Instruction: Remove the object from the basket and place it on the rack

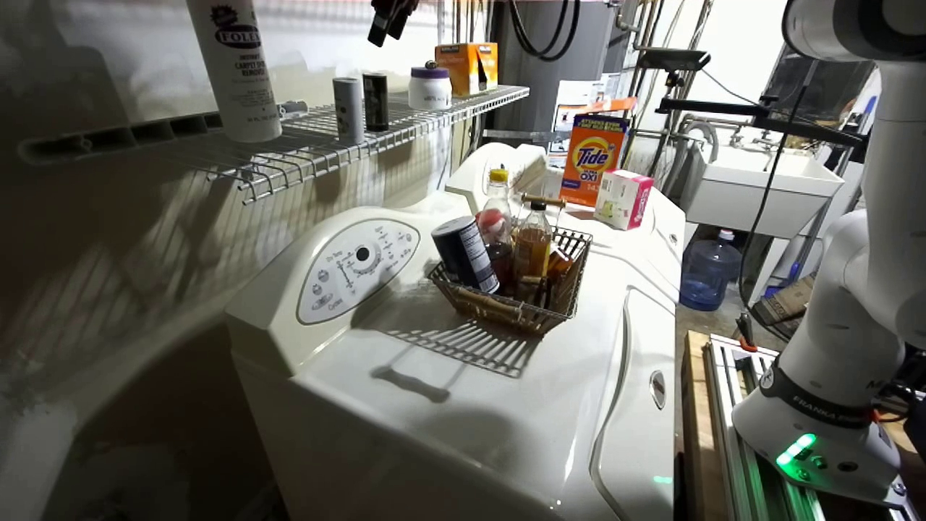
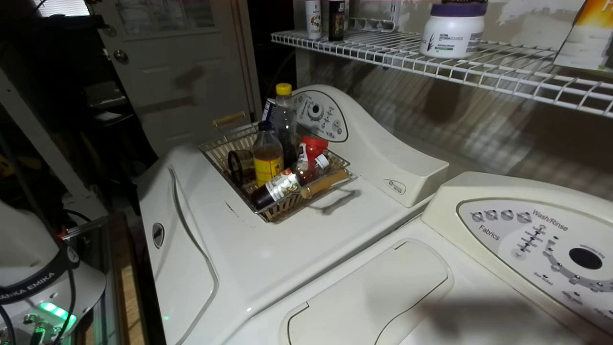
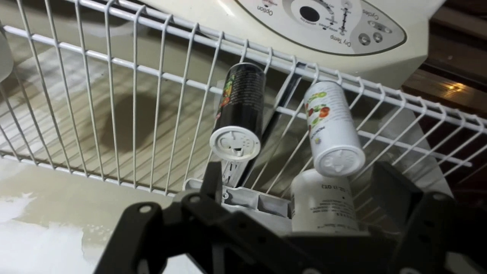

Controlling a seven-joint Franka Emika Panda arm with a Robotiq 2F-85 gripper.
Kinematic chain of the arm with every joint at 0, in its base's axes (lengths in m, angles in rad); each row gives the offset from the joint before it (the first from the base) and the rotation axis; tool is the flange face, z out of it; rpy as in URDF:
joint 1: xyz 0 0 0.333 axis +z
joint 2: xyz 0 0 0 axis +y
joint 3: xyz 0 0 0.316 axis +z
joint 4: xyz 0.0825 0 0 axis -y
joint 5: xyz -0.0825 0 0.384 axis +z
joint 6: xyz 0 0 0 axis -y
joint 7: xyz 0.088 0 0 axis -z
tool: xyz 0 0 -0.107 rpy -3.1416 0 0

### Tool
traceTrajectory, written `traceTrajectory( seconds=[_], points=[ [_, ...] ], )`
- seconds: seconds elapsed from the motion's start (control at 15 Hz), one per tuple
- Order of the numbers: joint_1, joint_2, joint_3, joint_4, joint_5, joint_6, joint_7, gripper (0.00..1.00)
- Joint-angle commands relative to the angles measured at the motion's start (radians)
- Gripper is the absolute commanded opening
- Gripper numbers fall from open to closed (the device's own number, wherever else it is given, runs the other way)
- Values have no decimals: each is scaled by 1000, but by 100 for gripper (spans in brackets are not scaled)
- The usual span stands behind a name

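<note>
On a white wire shelf [image 1: 401, 134], a grey can [image 1: 349, 111] and a dark can [image 1: 375, 103] are standing upright, with the black gripper [image 1: 386, 33] hovering above, partly cropped. Below, a brown basket [image 1: 494, 311] is resting on a dryer [image 1: 535, 427], holding bottles [image 1: 532, 252] and a tilted canister [image 1: 464, 253].

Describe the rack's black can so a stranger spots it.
Behind the dryer, higher up, runs the white wire rack. On it, a pale can and the black can stand side by side. Yours is the dark one, nearer the purple-lidded tub.
</note>
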Motion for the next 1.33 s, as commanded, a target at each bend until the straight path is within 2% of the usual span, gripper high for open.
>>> traceTrajectory(
  seconds=[0.0,0.27,0.6,1.27],
  points=[
    [-14,-171,14,-208,86,29,6,100],
    [-11,-320,5,-390,174,79,2,100],
    [-1,-485,5,-610,164,197,13,100],
    [25,-652,-12,-850,150,340,28,100]
  ],
)
